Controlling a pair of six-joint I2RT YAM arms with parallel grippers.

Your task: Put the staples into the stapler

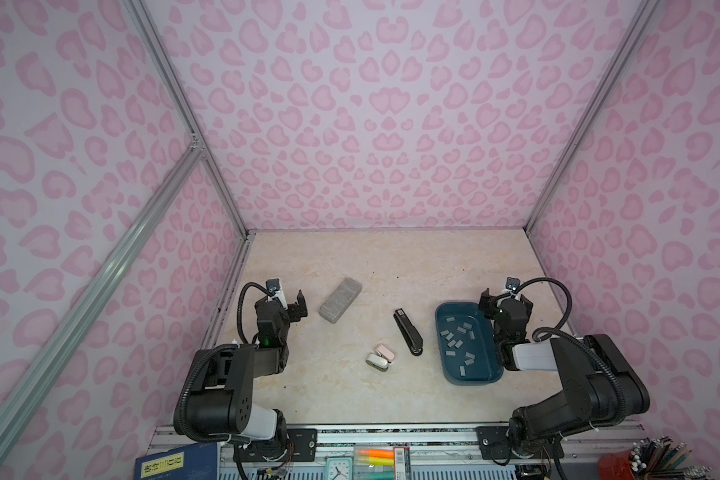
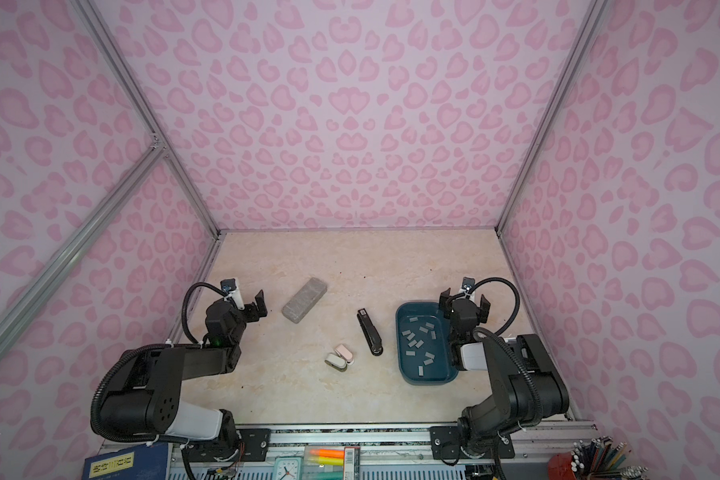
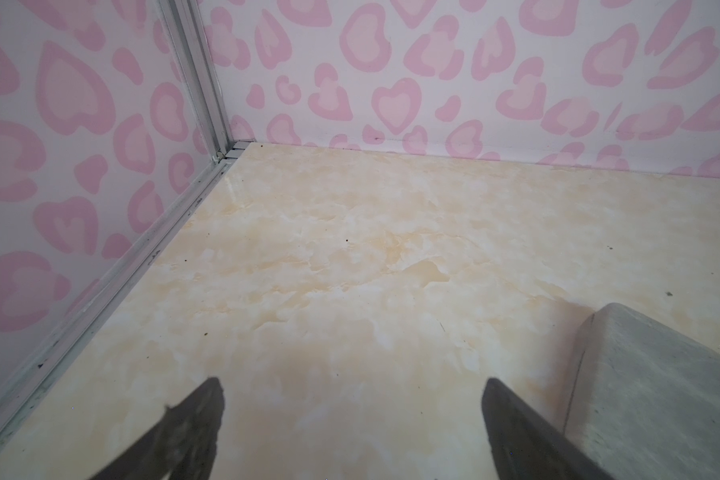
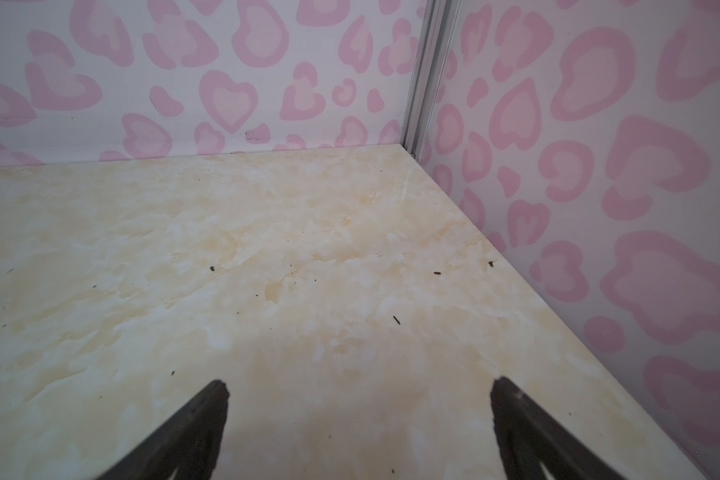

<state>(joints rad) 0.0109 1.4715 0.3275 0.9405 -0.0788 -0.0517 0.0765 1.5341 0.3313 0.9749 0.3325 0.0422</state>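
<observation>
The black stapler (image 1: 408,333) (image 2: 370,332) lies closed on the marble tabletop near the middle, in both top views. The staples (image 1: 452,343) (image 2: 412,343), several short silver-grey strips, lie scattered in a dark teal tray (image 1: 438,328) (image 2: 398,332) just right of it. My left gripper (image 1: 292,301) (image 2: 248,300) (image 3: 352,390) hovers open at the left, empty, over bare table. My right gripper (image 1: 505,297) (image 2: 464,299) (image 4: 359,388) is open and empty above the tray's far right corner. Neither wrist view shows the stapler or the staples.
A big grey speckled block (image 1: 340,300) (image 2: 304,300) (image 3: 649,390) lies just right of the left gripper. Two small pink and white items (image 1: 381,356) (image 2: 341,356) sit in front of the stapler. Pink-patterned walls enclose three sides. A pencil cup (image 1: 657,461) stands beyond the front rail.
</observation>
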